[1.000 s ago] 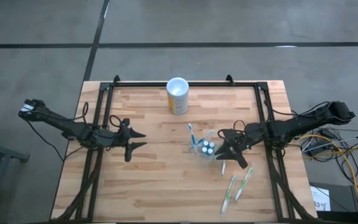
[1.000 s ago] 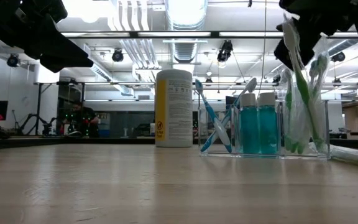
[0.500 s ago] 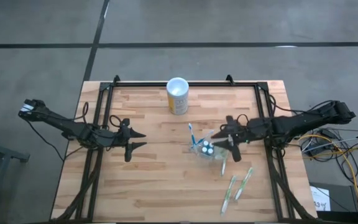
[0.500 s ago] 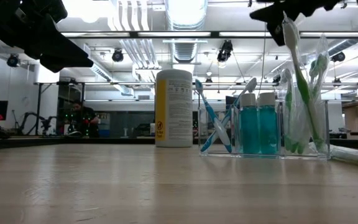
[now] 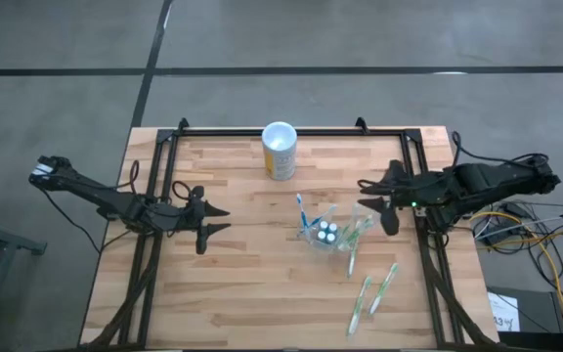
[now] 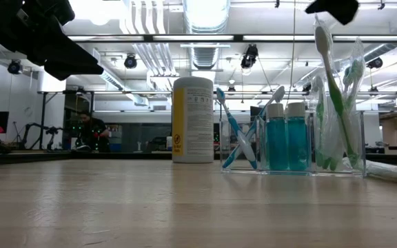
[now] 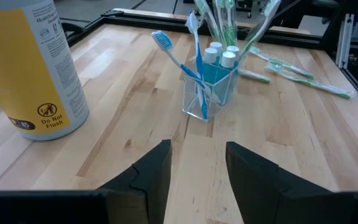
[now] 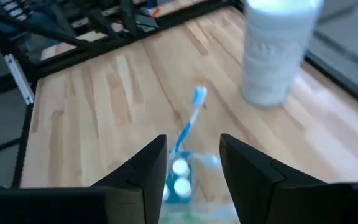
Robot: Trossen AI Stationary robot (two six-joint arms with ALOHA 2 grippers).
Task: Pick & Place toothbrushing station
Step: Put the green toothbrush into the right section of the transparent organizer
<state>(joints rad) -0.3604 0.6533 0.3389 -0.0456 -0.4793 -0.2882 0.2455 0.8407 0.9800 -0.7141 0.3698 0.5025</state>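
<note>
The high view looks straight down, the low view level along the table point(image 6: 150, 207), both sharing the toothbrushing station point(image 5: 330, 233), right of centre.

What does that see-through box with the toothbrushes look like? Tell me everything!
The clear, square plastic holder stands upright on the wooden table, right of the middle and in front of the yellow can. Inside are four turquoise bottles with white caps, a blue toothbrush leaning out, and green and white toothbrushes standing up. No claw touches it; the right claw hovers beside it.
</note>
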